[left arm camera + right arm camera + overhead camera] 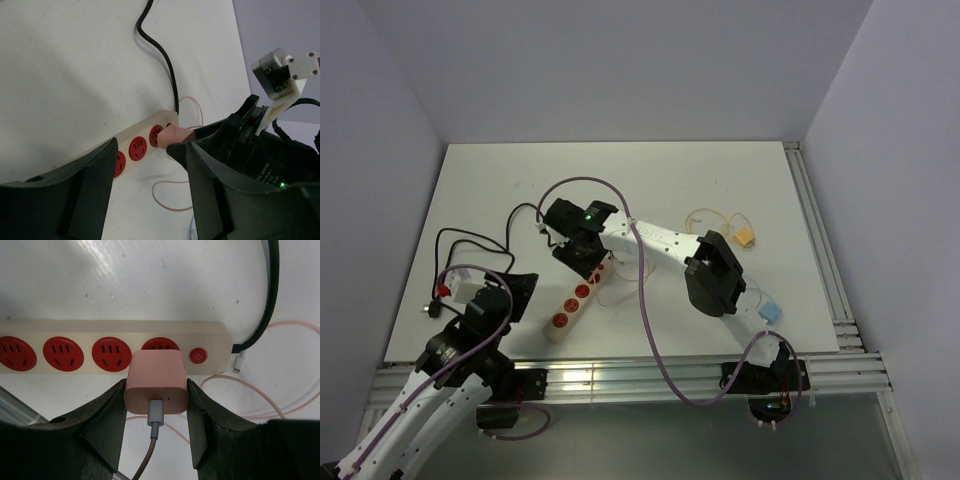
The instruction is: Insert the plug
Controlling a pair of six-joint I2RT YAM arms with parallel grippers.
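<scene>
Right wrist view: right fingers (105,425) grip a pink plug (156,382) at the far socket of the power strip (100,330); left fingers (85,195) spread, empty.

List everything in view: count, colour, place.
power strip: 1, cream with red sockets and a red switch, table centre-left
USB charger: 1, pink, at the socket beside the switch
charging cable: 1, pink, runs from the USB charger, loops by the strip's switch end
power cord: 1, black, leaves the strip's switch end
small yellow item: 1, yellow, right side of table; kind unclear
small blue item: 1, light blue, right side near the front edge; kind unclear
table: 1, white
right pincer: 1, black, shut on the USB charger
left pincer: 1, black, open, empty, left of the strip
</scene>
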